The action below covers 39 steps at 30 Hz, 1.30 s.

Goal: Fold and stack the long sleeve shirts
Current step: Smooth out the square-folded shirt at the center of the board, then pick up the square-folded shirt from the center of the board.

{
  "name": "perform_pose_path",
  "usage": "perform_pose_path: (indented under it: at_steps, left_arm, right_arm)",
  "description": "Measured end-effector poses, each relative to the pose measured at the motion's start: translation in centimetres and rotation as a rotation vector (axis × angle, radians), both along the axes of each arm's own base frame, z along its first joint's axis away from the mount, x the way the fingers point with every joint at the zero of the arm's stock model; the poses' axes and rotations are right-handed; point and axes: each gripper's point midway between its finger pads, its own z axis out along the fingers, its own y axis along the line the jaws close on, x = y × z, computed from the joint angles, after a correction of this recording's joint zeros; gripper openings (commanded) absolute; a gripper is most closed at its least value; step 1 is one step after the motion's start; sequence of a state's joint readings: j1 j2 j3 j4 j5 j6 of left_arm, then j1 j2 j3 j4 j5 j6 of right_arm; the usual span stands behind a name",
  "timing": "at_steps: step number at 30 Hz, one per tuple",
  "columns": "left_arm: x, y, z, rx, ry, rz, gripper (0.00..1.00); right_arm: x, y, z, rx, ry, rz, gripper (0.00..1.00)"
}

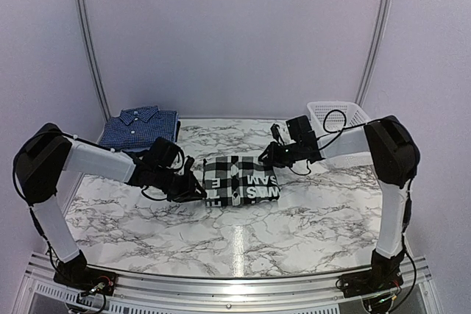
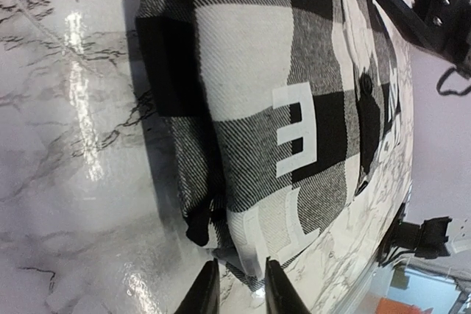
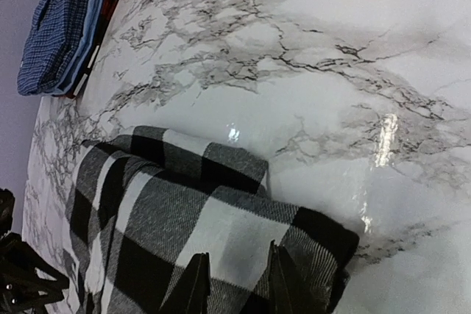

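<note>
Your left gripper (image 2: 241, 264) sits at the left hem of the black-and-white checked shirt (image 1: 241, 182), and your right gripper (image 3: 237, 251) sits over its right-hand fold. Each has its jaws a narrow way apart with cloth showing in the gap. The wrist views are too close to tell whether that cloth is nipped or only lies beneath. The shirt lies folded into a compact block at the middle of the table (image 1: 294, 226), white lettering up, with both arms reaching in from the sides.

The top is glossy white marble with grey veins, and it throws back bright glare. Pale walls (image 1: 235, 34) close it in at the back and both sides.

A stack of folded dark blue shirts (image 1: 140, 126) fills the far left corner, well apart from the checked shirt. A white mesh basket (image 1: 337, 114) stands in the far right corner behind your right arm. A broad band of marble runs between the checked shirt and the metal rail (image 1: 221, 284) at the near edge.
</note>
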<state>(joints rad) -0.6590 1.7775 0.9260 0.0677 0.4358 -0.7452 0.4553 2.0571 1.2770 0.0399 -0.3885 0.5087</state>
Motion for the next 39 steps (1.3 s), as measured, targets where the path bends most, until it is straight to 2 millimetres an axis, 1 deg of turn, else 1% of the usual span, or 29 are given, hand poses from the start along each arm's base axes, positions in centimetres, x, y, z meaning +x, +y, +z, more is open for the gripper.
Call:
perform_pose_path:
  at_steps: [2,4,5,6,8,9,11,13,14,17,21,25,30,35,39]
  left_arm:
    - [0.0,0.4,0.4,-0.005,-0.005,0.013,0.32]
    - [0.2,0.8,0.7,-0.007,-0.013,0.029,0.35]
    - [0.4,0.9,0.8,-0.006,-0.020,0.034,0.40]
    - [0.5,1.1,0.9,-0.003,-0.026,0.042,0.43]
    - [0.8,1.3,0.8,0.007,-0.036,0.055,0.48]
    - [1.0,1.4,0.8,0.013,-0.041,0.061,0.50]
    - [1.3,1.4,0.7,0.020,-0.050,0.067,0.54]
    - [1.8,1.4,0.7,0.030,-0.062,0.071,0.61]
    - [2.2,1.3,0.6,0.035,-0.067,0.076,0.62]
    - [2.8,1.0,0.4,0.049,-0.083,0.071,0.66]
    - [3.5,0.3,0.0,0.061,-0.095,0.063,0.66]
    - [3.9,-0.1,-0.6,0.083,-0.095,0.063,0.63]
    - [3.8,-0.5,-1.3,0.125,-0.088,0.069,0.57]
    - [3.7,-0.5,-1.8,0.153,-0.074,0.085,0.55]
    - [4.1,-1.1,-1.9,0.159,-0.075,0.094,0.49]
  right_arm:
    - [-0.5,-0.2,1.5,-0.004,-0.020,0.008,0.25]
    - [-1.4,-0.4,3.6,-0.002,-0.051,0.021,0.26]
    - [-1.9,-0.5,4.4,0.000,-0.064,0.028,0.26]
    - [-2.7,-0.5,5.4,0.004,-0.082,0.039,0.26]
    - [-4.2,-0.5,6.6,0.009,-0.101,0.061,0.27]
    - [-4.8,-0.5,6.7,0.009,-0.102,0.070,0.28]
    - [-6.4,-0.6,6.3,-0.001,-0.094,0.088,0.28]
    - [-7.8,-1.2,5.1,-0.021,-0.066,0.094,0.29]
    - [-8.3,-1.5,4.4,-0.034,-0.050,0.093,0.29]
    - [-9.2,-2.2,2.9,-0.063,-0.012,0.092,0.29]
    - [-9.7,-2.7,1.9,-0.086,0.003,0.090,0.30]
    - [-9.8,-2.9,1.6,-0.103,-0.001,0.088,0.30]
    - [-9.9,-3.0,1.3,-0.118,-0.005,0.087,0.30]
    - [-10.4,-4.0,0.0,-0.160,0.013,0.071,0.29]
    - [-10.4,-4.2,-0.3,-0.173,0.014,0.065,0.29]
